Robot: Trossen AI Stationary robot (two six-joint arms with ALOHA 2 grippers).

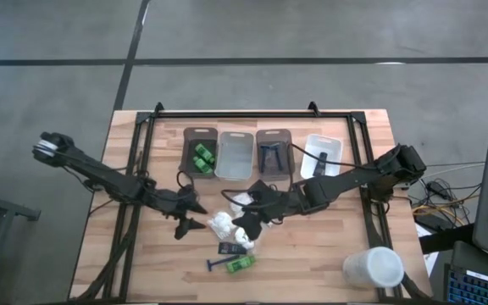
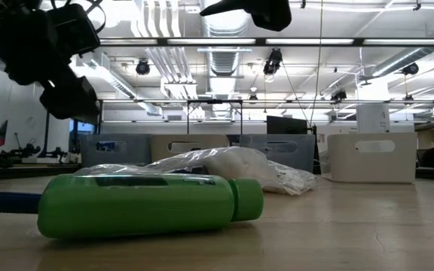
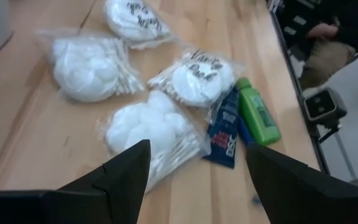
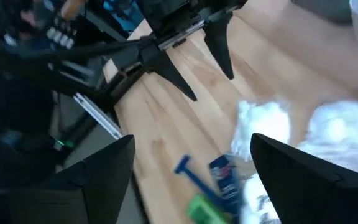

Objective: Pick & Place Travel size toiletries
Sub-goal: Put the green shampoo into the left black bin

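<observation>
High view puts both my grippers over the loose pile mid-table: left gripper (image 1: 190, 217) wide and empty beside the white clear-wrapped packets of cotton (image 1: 222, 224), right gripper (image 1: 246, 222) also spread, holding nothing, above them. A bright green mini bottle (image 3: 257, 113), a dark blue tube (image 3: 225, 129) and a blue razor (image 4: 195, 177) lie at the pile's near edge. I judge this the reach-to-pick step; next I must descend and close on the green bottle, then carry it to a bin (image 1: 234, 156)

2 grippers — left (image 1: 191, 217), right (image 1: 246, 222) — spread.
</observation>
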